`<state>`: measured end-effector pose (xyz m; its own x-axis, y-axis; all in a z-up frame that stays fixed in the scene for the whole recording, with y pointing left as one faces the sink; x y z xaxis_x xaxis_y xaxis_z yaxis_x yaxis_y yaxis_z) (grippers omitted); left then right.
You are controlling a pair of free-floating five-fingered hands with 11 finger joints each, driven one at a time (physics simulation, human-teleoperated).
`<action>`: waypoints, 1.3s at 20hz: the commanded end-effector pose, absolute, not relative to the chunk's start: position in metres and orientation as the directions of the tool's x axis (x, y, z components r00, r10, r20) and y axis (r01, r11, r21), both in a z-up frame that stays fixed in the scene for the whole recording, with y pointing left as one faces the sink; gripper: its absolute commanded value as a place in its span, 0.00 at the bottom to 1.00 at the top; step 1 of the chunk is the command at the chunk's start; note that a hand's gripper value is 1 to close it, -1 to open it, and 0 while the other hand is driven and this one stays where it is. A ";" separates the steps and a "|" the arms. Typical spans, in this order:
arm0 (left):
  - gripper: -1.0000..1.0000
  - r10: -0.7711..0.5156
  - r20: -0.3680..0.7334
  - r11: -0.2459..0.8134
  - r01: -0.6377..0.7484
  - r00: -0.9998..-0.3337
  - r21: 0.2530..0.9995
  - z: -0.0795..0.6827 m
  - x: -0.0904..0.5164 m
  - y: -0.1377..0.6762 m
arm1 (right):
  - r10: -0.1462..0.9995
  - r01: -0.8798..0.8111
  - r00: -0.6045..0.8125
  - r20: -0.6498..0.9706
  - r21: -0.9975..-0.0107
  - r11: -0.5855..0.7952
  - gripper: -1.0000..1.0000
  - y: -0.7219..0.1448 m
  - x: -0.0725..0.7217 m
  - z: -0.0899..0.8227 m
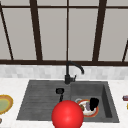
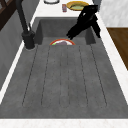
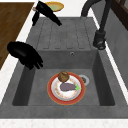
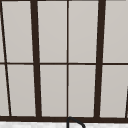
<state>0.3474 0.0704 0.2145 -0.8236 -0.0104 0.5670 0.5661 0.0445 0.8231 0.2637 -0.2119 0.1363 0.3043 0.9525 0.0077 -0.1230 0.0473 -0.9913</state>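
A red-rimmed plate [image 3: 52, 96] lies on the floor of the sink basin [image 3: 37, 75]. On it rest a purple eggplant [image 3: 67, 86] and a round brown item [image 3: 63, 76]. My right hand [image 1: 93, 103] hangs over the plate [image 1: 96, 112] near the basin's front wall. In the left side view, the right hand [image 2: 85, 21] has straight fingers that slant down toward the plate [image 2: 62, 42] and hold nothing. It also looms large at the basin's front edge in the right side view, right hand [image 3: 25, 55]. My left hand [image 1: 60, 91] floats above the drainboard [image 1: 37, 100], left hand [image 3: 46, 12] with fingers straight and empty.
A black faucet [image 1: 68, 75] stands behind the divider. A large red ball [image 1: 67, 115] sits at the bottom, before the sink's front edge. A yellow plate [image 1: 5, 103] lies on the left counter, another yellow plate [image 2: 77, 5] and a small item [image 1: 125, 98] on the right. A window spans the wall.
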 end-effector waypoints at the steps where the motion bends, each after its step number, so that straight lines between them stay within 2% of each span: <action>1: 0.00 -0.010 0.561 0.044 0.561 -0.827 0.827 0.214 0.335 0.100 | 0.953 -0.123 0.304 0.008 -0.991 0.047 0.50 -0.212 0.264 0.136; 8: 0.00 -0.027 0.566 0.052 0.564 -0.824 0.824 0.210 0.298 0.147 | 0.953 -0.123 0.304 0.008 -0.991 0.047 0.50 -0.212 0.264 0.136; 26: 0.00 -0.012 0.561 0.040 0.560 -0.828 0.828 0.211 0.249 0.291 | 0.953 -0.123 0.304 0.008 -0.991 0.047 0.50 -0.212 0.264 0.136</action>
